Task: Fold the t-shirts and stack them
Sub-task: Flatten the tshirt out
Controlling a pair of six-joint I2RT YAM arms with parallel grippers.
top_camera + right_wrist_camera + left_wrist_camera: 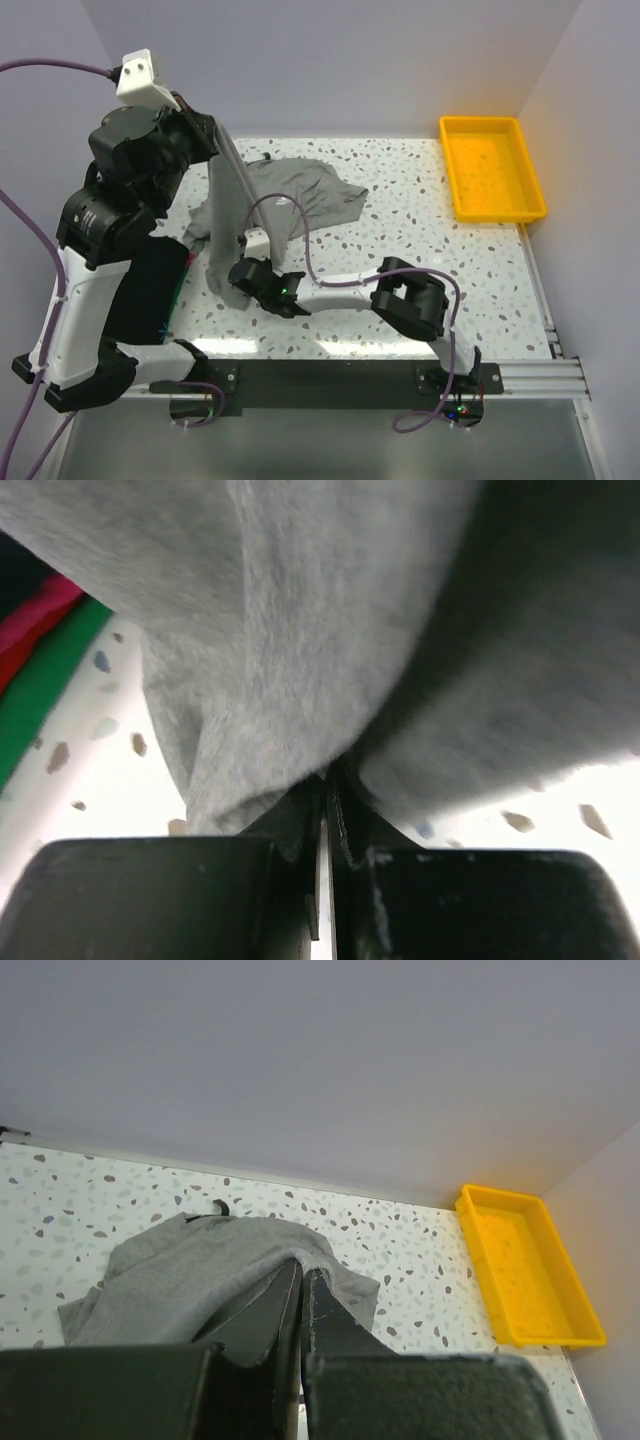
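On the worktop [420, 200], the grey t-shirt [300, 195] lies bunched at back left, one edge hoisted. Your left gripper [304, 1278] is clamped on it up high, your right gripper [325, 780] down low. Spread them evenly until that edge runs taut, then lay it flat.

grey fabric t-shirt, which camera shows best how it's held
Top external shows nearly the whole grey fabric t-shirt, one end held up by the left gripper, a lower part pinched by the right gripper, the rest on the speckled table. Left wrist shows the tabletop part and some of the held edge; right wrist, a blurred fold.
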